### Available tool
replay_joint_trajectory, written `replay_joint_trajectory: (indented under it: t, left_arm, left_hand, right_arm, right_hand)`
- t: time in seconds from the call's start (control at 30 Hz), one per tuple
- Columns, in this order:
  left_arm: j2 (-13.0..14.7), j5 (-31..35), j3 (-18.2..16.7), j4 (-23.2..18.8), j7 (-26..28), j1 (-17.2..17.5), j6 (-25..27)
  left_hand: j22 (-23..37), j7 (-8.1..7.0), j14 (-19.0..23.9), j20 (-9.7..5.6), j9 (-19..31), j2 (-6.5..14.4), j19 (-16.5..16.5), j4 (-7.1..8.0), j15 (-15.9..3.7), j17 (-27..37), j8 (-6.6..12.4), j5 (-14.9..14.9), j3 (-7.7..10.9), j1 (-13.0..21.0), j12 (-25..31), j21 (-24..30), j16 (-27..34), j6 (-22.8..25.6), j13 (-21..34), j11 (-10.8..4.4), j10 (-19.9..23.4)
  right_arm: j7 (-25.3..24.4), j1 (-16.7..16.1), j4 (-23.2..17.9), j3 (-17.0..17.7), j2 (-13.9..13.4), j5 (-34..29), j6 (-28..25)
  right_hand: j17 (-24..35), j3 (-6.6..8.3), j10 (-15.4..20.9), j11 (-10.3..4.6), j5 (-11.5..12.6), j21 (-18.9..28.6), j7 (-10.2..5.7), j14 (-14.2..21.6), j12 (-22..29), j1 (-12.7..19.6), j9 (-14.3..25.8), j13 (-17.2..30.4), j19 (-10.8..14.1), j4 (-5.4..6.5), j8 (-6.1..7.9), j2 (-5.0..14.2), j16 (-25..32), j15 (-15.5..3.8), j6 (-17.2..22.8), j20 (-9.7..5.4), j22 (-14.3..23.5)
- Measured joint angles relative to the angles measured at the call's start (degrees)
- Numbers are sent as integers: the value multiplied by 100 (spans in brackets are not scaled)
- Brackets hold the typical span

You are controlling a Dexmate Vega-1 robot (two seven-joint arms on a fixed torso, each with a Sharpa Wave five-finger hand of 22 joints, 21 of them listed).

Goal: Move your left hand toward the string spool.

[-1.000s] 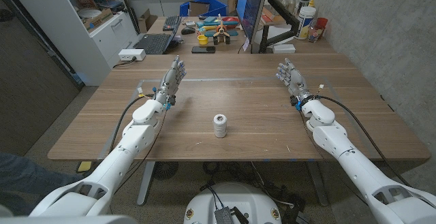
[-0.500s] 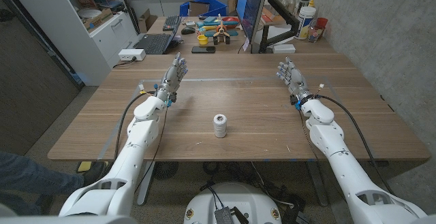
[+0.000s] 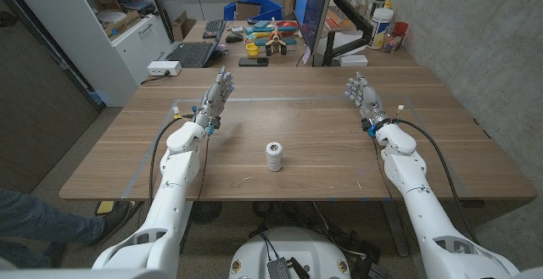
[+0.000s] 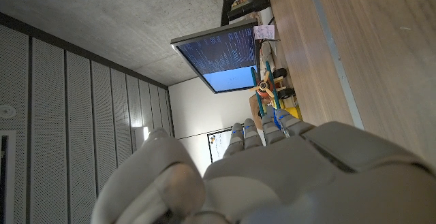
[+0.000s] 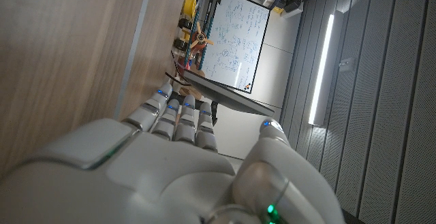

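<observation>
Your left robot hand (image 3: pixel 214 98) and right robot hand (image 3: pixel 362 97) are both released, well apart from the spool (image 3: pixel 274 156) standing mid-worktop (image 3: pixel 322 156).

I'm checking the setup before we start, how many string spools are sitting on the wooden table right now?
1. A single string spool stands upright near the middle of the table, between the left hand and the right hand, touching neither. None looks hidden.

laptop (image 3: pixel 192 53) and monitor (image 3: pixel 314 12) behind wooden table (image 3: pixel 322 156)
</observation>
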Motion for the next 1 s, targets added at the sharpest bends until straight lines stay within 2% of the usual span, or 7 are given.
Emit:
replay_joint_trajectory:
  t: [0.47, 0.73, 1.0]
  left_arm:
    - [-247, 160, -257, -570, -369, 304, 41]
    - [-327, 174, -329, -833, -516, 450, 39]
    - [-393, 151, -390, -1063, -629, 604, -32]
  left_hand:
    - [0, 0, 61, 0, 0, 53, 0, -28, -3, 0, 0, 0, 6, 53, 0, 0, 0, 61, 1, 31, 31]
    - [-1, -31, 61, 31, -1, 76, -32, -41, -3, 1, 0, 0, 7, 75, 0, 0, 0, 91, 1, -1, 63]
    - [-1, 0, 67, 54, -1, 68, -55, -65, 2, 1, 45, 0, 31, 128, 0, 0, 0, 122, 1, 21, 84]
  right_arm:
    - [179, 77, 131, 184, 254, -215, 31]
    - [217, 100, 177, 223, 335, -287, 68]
    - [225, 124, 223, 243, 399, -338, 102]
  right_hand:
    - [0, 0, 41, -42, 0, 0, -30, 2, 0, 19, -1, 0, -22, 0, 0, 19, 0, -3, 30, 21, 0]
    - [-1, 24, 63, -20, 0, 0, -16, 31, 0, 30, -1, -1, -22, -24, 0, 30, 0, -32, 44, 21, -1]
    - [-1, 24, 62, -20, 0, 0, -40, 52, 0, 30, -1, -1, -22, -24, 0, 30, 0, -10, 82, 21, -1]
